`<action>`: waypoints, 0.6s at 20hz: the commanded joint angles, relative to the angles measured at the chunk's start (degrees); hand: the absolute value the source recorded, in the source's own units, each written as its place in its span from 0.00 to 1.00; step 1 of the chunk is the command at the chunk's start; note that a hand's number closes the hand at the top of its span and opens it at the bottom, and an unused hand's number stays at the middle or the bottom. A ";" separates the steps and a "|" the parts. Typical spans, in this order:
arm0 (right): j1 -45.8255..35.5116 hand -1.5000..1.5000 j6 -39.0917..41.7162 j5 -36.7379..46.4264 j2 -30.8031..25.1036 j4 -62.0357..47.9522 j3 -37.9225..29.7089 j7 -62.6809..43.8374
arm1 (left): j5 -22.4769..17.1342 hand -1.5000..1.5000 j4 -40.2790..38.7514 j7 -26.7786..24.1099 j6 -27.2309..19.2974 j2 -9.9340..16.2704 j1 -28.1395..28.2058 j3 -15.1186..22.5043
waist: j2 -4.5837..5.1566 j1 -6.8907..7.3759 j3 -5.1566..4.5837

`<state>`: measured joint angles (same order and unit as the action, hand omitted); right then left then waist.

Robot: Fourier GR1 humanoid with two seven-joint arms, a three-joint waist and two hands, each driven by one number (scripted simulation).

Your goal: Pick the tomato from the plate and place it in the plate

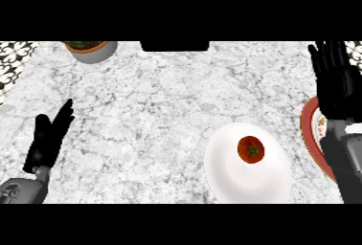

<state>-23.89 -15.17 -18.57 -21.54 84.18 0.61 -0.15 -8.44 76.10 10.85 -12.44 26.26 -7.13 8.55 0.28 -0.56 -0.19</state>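
Small red tomato [250, 149] sits on the white oval plate [237, 179] at five o'clock; both hands, left [50, 136] and right [336, 81], spread wide, holding nothing.

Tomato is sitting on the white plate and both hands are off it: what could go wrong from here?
The right hand is open above the red-rimmed plate, whose far side is cut off by the view's edge and the forearm, so which plate is the goal is hard to judge. The round tomato could roll on the white plate if nudged. The left hand rests far off.
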 commanded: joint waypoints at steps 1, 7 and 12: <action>3.49 1.00 6.52 -1.65 -0.41 1.73 -1.02 3.09 | -0.92 0.50 2.64 -1.32 2.32 -0.55 1.56 -1.86 | -0.34 0.64 0.20; 2.60 1.00 17.80 15.98 -17.98 2.39 5.58 14.13 | -2.28 0.50 2.51 -2.84 1.08 -2.81 -2.38 -1.56 | -1.47 -1.15 -1.55; 16.84 0.00 19.25 6.46 -2.24 -11.70 -0.07 44.17 | -5.24 0.50 2.90 -4.62 3.79 -3.71 -2.47 -3.24 | 0.29 0.74 0.45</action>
<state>-13.08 1.03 -11.71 -26.99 79.38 2.01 27.98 -12.06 79.26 7.30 -10.33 22.69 -9.28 6.51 0.22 -0.33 -0.02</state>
